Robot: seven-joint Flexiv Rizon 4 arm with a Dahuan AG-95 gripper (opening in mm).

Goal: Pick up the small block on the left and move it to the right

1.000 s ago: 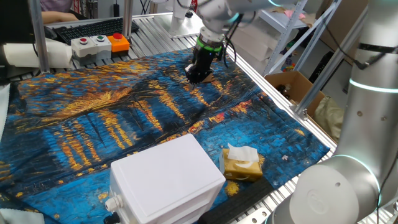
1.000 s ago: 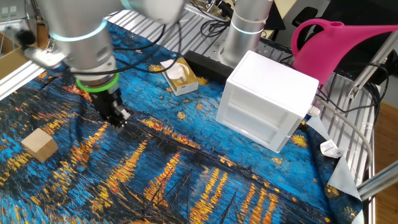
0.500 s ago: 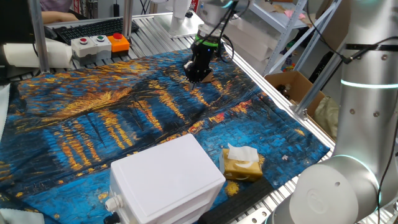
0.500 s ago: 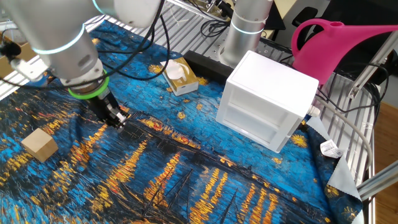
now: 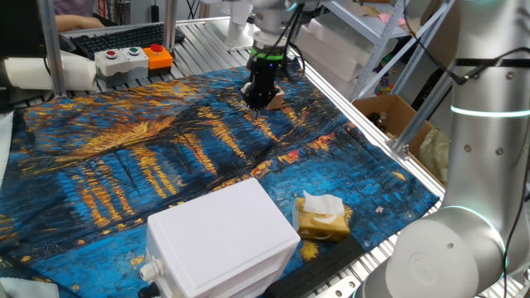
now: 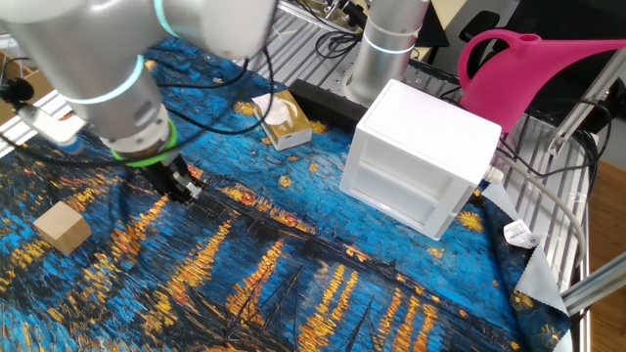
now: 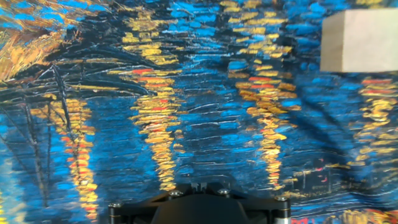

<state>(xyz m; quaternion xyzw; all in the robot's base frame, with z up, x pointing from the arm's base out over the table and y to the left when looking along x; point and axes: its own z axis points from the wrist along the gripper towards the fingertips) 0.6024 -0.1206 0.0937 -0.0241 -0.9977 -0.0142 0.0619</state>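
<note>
The small block point(image 6: 61, 227) is a plain tan cube lying on the blue and orange painted cloth point(image 6: 293, 284). My gripper point(image 6: 184, 190) hovers low over the cloth to the right of the block in that view, well apart from it, its fingers together and holding nothing. In the first fixed view the gripper point(image 5: 258, 99) stands at the cloth's far edge, and the block point(image 5: 277, 99) peeks out just behind it. The hand view shows the block point(image 7: 359, 40) at the top right and only the gripper point(image 7: 196, 186) base at the bottom.
A large white plastic box point(image 6: 423, 166) and a yellow-brown packet with tissue point(image 6: 282, 122) sit on the cloth. A pink watering can point(image 6: 548, 73) stands behind the box. A button box point(image 5: 132, 58) and a cardboard box point(image 5: 389, 116) lie off the cloth's edges.
The shut gripper has turned a little in place, coming no nearer the block. The block has not moved.
</note>
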